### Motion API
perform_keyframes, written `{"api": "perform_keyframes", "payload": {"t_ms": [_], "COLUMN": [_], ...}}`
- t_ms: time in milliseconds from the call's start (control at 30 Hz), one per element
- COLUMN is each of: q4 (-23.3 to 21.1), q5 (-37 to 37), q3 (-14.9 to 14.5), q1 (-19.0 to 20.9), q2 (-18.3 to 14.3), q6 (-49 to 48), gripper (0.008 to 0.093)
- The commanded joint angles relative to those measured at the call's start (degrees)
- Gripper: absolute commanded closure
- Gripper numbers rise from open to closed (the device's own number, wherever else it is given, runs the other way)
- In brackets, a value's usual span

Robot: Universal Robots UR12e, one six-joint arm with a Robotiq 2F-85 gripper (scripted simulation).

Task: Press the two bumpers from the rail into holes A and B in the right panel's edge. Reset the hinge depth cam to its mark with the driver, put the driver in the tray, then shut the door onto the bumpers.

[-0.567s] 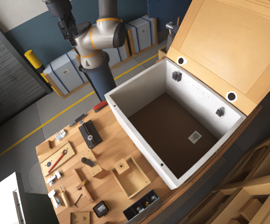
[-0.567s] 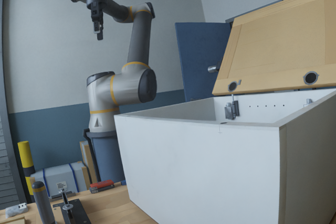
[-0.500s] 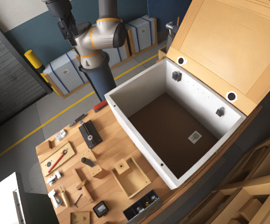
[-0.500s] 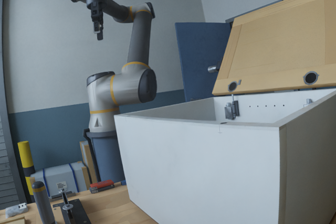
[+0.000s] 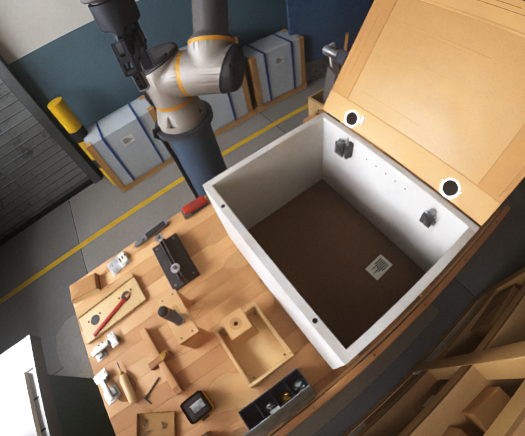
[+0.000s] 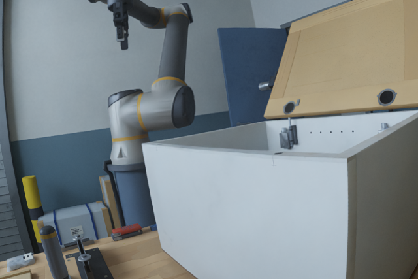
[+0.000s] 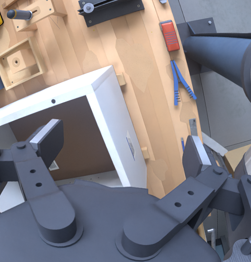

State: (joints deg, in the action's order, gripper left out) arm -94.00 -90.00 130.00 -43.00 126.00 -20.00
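Observation:
The black rail (image 5: 175,261) lies on the bench left of the white cabinet (image 5: 338,235), with a grey bumper (image 5: 174,268) seated on it. Two small holes show in the cabinet's near edge, one by the rear corner (image 5: 222,205) and one further forward (image 5: 314,320). The wooden door (image 5: 451,95) stands open above the far side, on two grey hinges (image 5: 343,147) (image 5: 428,217). The driver (image 5: 171,315), dark-handled with a yellow band, stands in a wooden block near the empty wooden tray (image 5: 255,343). My gripper (image 6: 122,38) is open and empty, high above the bench's rear edge.
Behind the bench stand the arm's blue pedestal (image 5: 198,150), strapped crates (image 5: 121,137) and a yellow bollard (image 5: 66,117). Loose tools lie on the bench: a red block (image 5: 194,206), a red-handled screwdriver (image 5: 112,313), a tape measure (image 5: 197,406) and a parts bin (image 5: 277,402).

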Motion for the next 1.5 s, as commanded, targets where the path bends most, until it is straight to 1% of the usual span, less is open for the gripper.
{"api": "perform_keyframes", "payload": {"t_ms": [0,400,1200,1233,1467], "q4": [-0.02,-0.02,-0.02,-0.02,-0.02], "q5": [0.0,0.0,0.0,0.0,0.0], "q3": [-0.06,-0.06,-0.06,-0.06,-0.06], "q1": [0.0,0.0,0.0,0.0,0.0], "q2": [0.0,0.0,0.0,0.0,0.0], "q6": [0.0,0.0,0.0,0.0,0.0], "gripper": [0.008,0.008,0.056,0.0574,0.0574]}}
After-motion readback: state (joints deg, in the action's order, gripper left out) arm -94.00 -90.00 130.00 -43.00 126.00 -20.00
